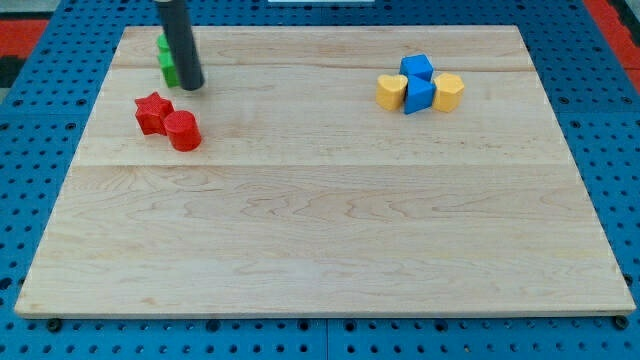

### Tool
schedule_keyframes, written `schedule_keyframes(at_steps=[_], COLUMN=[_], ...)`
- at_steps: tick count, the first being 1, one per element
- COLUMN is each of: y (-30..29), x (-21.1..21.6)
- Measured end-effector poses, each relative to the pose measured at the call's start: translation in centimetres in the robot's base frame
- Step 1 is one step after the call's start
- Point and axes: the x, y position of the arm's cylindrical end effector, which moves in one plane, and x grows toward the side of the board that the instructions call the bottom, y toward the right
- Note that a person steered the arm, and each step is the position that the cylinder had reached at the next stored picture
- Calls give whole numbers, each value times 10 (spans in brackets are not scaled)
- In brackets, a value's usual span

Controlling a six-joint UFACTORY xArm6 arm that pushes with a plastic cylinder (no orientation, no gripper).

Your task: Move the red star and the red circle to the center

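Note:
The red star (152, 112) lies at the view's upper left of the wooden board (330, 230). The red circle (183, 131) touches it on its lower right. My tip (192, 85) rests on the board just above and to the right of the red star, a short gap away from both red blocks. The dark rod rises from it to the view's top edge.
A green block (166, 60) sits right behind the rod, partly hidden by it. At the view's upper right is a cluster: two blue blocks (417, 82) between a yellow block (391, 91) and another yellow block (448, 91). Blue pegboard surrounds the board.

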Motion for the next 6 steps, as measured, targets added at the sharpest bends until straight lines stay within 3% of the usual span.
schedule_keyframes(at_steps=[1, 3, 5, 6], y=[-2, -64, 8, 46], x=[13, 17, 104, 104])
